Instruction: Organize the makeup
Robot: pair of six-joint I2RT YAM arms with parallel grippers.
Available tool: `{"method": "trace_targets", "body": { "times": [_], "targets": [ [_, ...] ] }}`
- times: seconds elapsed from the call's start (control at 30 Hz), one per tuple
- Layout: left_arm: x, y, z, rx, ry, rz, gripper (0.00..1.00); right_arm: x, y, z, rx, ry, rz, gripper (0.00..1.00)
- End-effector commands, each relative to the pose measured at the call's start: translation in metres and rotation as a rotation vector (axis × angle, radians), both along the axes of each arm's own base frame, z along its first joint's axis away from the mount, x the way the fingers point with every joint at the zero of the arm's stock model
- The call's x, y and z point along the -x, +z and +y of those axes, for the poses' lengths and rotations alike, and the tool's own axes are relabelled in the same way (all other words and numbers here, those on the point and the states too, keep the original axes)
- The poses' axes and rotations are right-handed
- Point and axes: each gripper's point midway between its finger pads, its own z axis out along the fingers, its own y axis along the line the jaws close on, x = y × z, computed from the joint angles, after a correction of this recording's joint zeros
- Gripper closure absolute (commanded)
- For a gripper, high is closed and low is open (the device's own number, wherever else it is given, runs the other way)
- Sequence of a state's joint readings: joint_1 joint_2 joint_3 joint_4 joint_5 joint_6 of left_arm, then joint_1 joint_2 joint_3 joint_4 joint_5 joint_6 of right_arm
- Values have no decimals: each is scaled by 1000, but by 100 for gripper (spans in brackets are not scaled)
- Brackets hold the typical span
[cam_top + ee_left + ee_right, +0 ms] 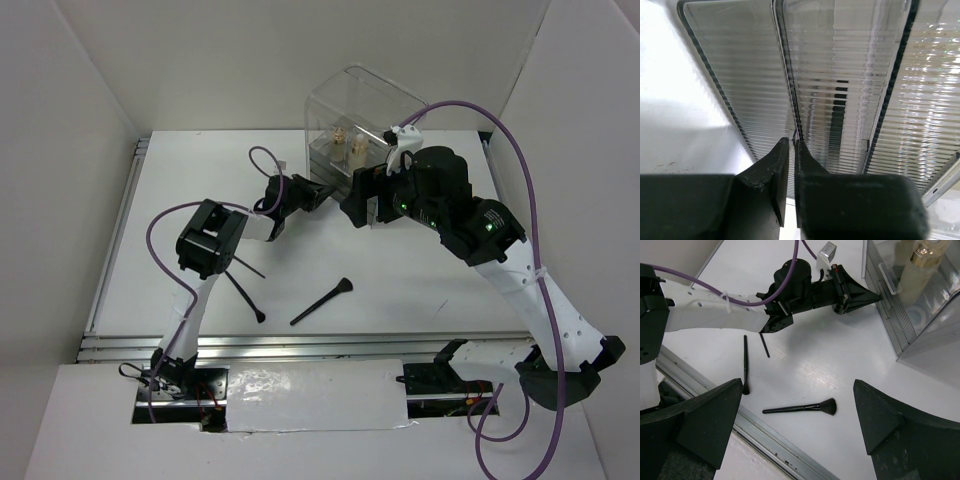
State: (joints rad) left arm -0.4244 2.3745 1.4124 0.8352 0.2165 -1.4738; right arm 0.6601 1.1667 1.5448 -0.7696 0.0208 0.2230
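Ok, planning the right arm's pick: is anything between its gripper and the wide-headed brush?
Nothing visible: the wide-headed brush lies alone on the table, straight ahead of the open right gripper; the left arm is at the box.

Table (430, 280) is being logged as plain white. Fan brush (800, 408) and thin brush (745, 365) are being noted as black throughout. Box (365, 95) is being seen as clear, drawer fronts (840, 90) finely ribbed. Tube (914, 282) is being recorded as cream, collar (926, 247) gold. Cables (796, 249) are being marked purple; left gripper (792, 150) and right gripper (797, 385), matte black.
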Motion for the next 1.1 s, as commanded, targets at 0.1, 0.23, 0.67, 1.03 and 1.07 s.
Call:
{"method": "trace_targets", "body": {
  "times": [0.1, 0.23, 0.67, 1.03, 1.07],
  "targets": [
    [-8, 19, -6, 24, -5, -70, 89, 1, 16, -4, -38, -12, -51, 0],
    [1, 23, 5, 14, 14, -67, 90, 0, 17, -5, -39, -16, -54, 0],
    [23, 28, 46, -12, 39, -63, 91, -4, 16, 5, -52, 5, -42, 0],
    [53, 30, 70, -90, 36, -47, 86, -8, 14, 7, -98, -26, -30, 0],
    [56, 29, 72, -93, 37, -37, 82, -9, 9, 6, -98, -43, -13, 0]
  ]
}}
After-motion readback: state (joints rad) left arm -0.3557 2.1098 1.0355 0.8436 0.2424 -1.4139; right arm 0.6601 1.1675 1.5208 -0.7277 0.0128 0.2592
